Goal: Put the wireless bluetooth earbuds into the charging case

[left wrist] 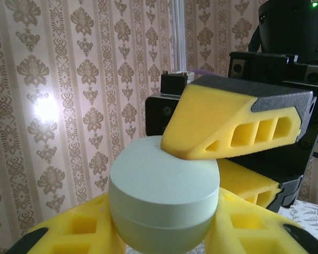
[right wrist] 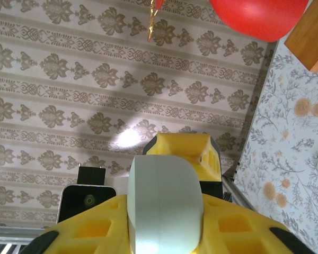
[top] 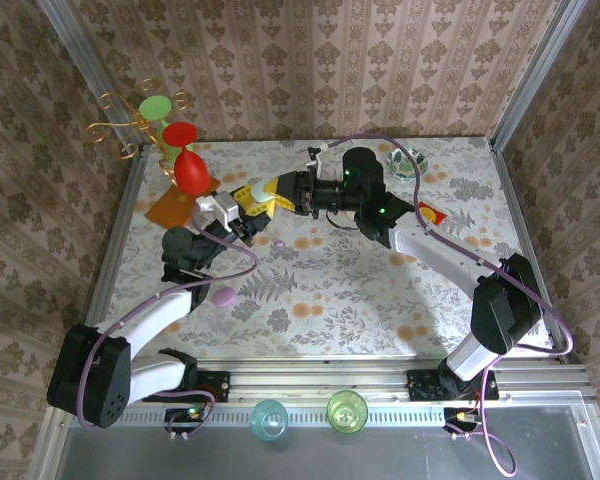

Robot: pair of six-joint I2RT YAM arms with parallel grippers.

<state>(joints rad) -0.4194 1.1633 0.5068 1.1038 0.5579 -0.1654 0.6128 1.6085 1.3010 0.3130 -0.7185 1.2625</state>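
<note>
A pale green, pebble-shaped charging case [left wrist: 164, 196] is held in the air above the table's middle. My left gripper [left wrist: 164, 233] is shut on it, yellow fingers pressing both sides. My right gripper [right wrist: 164, 233] also has the case [right wrist: 164, 206] between its fingers, touching on both sides. One right finger [left wrist: 228, 124] lies on the case's lid. In the top view the two grippers meet, left [top: 245, 215] and right [top: 260, 195], and partly cover the case. A tiny lilac earbud [top: 279, 243] lies on the table just below them.
A lilac pebble-shaped case [top: 223, 296] lies near the left arm. Red [top: 190, 170] and green [top: 155, 105] goblets, a gold stand and an orange block [top: 170, 208] crowd the back left. A small bowl [top: 408, 163] and a red packet [top: 430, 212] sit back right. Two cups [top: 269, 417] stand at the near rail.
</note>
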